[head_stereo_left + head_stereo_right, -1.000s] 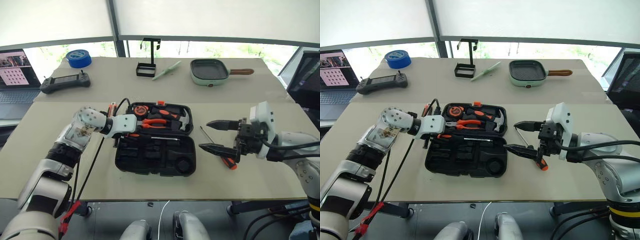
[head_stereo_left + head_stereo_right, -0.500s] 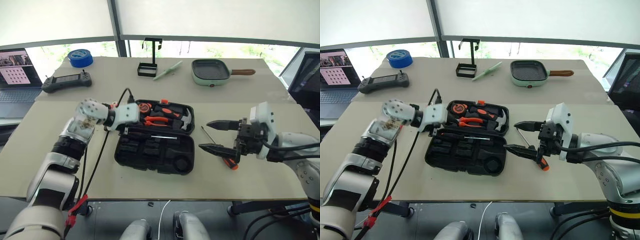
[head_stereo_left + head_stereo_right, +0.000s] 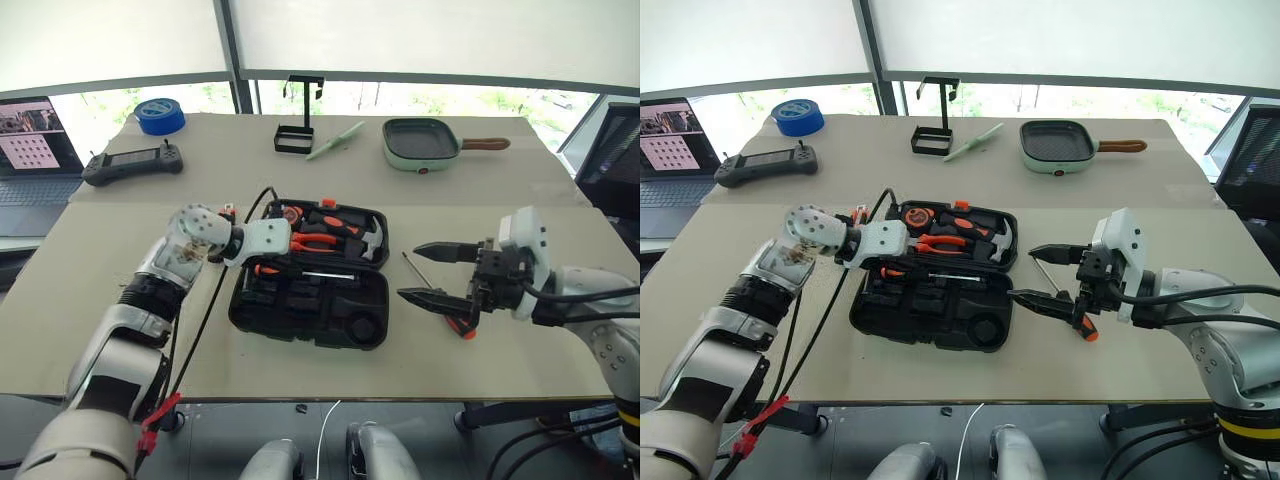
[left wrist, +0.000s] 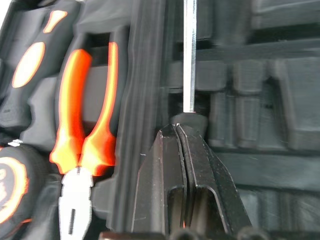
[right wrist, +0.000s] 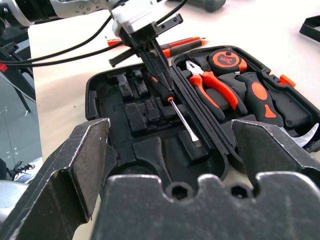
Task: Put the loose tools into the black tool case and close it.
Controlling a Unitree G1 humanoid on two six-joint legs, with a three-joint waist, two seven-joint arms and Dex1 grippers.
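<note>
Right wrist view: the left gripper [image 5: 161,80] has closed, fingertips at a screwdriver [image 5: 179,112] lying in the case [image 3: 310,318], apparently placed. The right gripper [image 3: 438,274] waits open; another screwdriver [image 3: 445,308] remains right of the case.

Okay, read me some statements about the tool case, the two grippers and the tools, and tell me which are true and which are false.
1. The black tool case lies open on the table. True.
2. The left gripper has its fingers spread wide. False: they are shut, tips at the handle end of a screwdriver lying in the case.
3. The right gripper is open. True.
4. The orange-handled pliers lie loose on the table. False: they sit in the case.
5. A screwdriver lies on the table right of the case. True.
</note>
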